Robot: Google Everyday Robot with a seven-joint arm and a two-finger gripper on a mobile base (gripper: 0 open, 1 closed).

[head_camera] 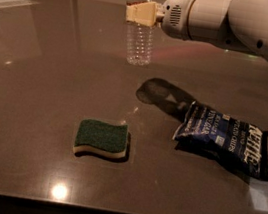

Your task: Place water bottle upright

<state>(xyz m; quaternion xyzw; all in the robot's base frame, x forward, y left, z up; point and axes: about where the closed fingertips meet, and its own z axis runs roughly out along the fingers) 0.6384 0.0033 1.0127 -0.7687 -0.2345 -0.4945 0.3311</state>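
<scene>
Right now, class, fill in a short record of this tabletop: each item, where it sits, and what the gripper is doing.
water bottle: upright, far centre, base well clear of the tabletop
gripper: shut around the bottle's upper part, reaching in from the right of the picture
sponge: green top, lying flat, near centre
chip bag: dark blue, lying at the right
table: dark, glossy

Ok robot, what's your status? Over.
Gripper high at the back, fingers shut on the bottle. Bottle upright. Sponge and chip bag lie apart, nearer the camera.
</scene>
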